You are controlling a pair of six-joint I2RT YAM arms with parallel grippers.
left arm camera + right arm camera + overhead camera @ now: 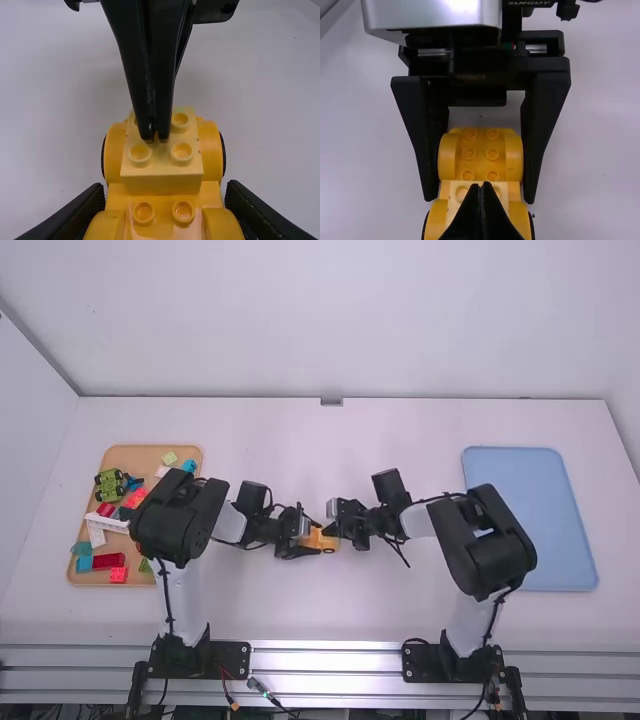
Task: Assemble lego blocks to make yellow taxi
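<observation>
"Yellow taxi (318, 539) is sitting between the arms; what's happening?"

"Left gripper (164, 189) is holding its body. Pale yellow block (161, 175) is sitting on top, and right gripper (155, 138), empty, its fingers together, is resting its tips there."

"So we're probably seating that block?"

"Looks so. Next we're opening the right gripper and backing it away."

glossy plastic block (161, 181), smooth matt table (330, 455)
</observation>
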